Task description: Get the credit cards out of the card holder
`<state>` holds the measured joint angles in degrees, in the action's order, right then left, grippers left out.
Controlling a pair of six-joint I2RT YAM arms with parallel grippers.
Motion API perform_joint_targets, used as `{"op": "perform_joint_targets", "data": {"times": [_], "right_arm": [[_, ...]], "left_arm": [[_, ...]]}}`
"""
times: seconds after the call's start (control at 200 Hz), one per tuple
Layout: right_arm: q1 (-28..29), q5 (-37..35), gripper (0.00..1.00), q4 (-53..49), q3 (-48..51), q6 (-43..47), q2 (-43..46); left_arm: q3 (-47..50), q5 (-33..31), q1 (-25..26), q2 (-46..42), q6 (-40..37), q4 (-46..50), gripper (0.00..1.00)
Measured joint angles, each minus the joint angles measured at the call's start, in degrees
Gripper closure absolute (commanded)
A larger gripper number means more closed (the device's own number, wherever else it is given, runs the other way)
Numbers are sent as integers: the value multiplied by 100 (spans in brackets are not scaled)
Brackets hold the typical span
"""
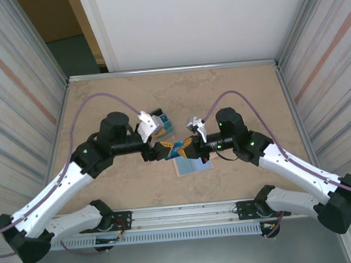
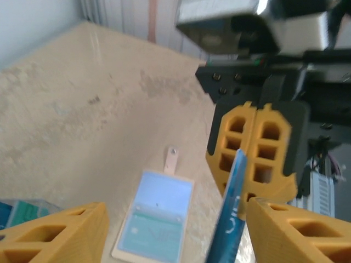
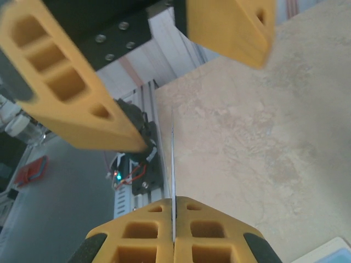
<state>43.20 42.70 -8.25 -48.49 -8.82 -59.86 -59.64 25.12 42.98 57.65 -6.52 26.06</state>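
The right gripper point(image 3: 174, 219) is clamped shut on a blue card point(image 2: 230, 213) held edge-up above the middle of the table point(image 1: 251, 90), and the left gripper point(image 2: 176, 207) has its jaws wide open on either side of that card. This looks like a hand-over. The card holder point(image 2: 164, 192) lies open just below, a teal card point(image 2: 153, 238) tucked in its near pocket. Next, the left jaws would likely need to close squarely on the card before the right lets go, then carry it to the loose cards point(image 2: 24, 211) at far left.
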Motion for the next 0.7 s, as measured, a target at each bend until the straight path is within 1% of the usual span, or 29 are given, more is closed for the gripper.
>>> {"op": "perform_joint_targets", "data": {"times": [0.035, 0.135, 0.17, 0.281, 0.381, 0.451, 0.491, 0.516, 0.551, 0.621, 0.676, 0.702], "right_arm": [[9, 9, 100, -42, 0, 39, 0], [9, 28, 100, -138, -2, 98, 20], [9, 28, 100, -160, -2, 122, 37], [7, 9, 100, -197, -2, 188, 87], [7, -50, 100, -229, -2, 201, 94], [7, -111, 100, -256, -2, 203, 96], [0, -120, 100, -280, -2, 205, 96], [-2, -125, 96, -295, -2, 205, 98], [-2, -131, 88, -299, -4, 205, 98], [-4, -216, 61, -302, -4, 210, 101], [-15, -275, 49, -304, -7, 199, 109], [-20, -297, 45, -308, -7, 160, 116]], "left_arm": [[-33, 76, 11, 109, -90, 109, 41], [-87, 282, 26, 293, -278, 339, 44], [-105, 345, 26, 328, -328, 396, 48], [-125, 525, 35, 356, -474, 439, 69], [-127, 651, 70, 358, -560, 472, 83], [-127, 765, 70, 358, -605, 503, 100], [-127, 815, 76, 356, -614, 522, 100], [-127, 833, 79, 358, -640, 529, 100], [-127, 846, 79, 358, -651, 535, 100], [-127, 846, 81, 358, -695, 538, 100], [-127, 772, 85, 358, -726, 549, 100], [-127, 710, 85, 358, -745, 544, 100]]}}
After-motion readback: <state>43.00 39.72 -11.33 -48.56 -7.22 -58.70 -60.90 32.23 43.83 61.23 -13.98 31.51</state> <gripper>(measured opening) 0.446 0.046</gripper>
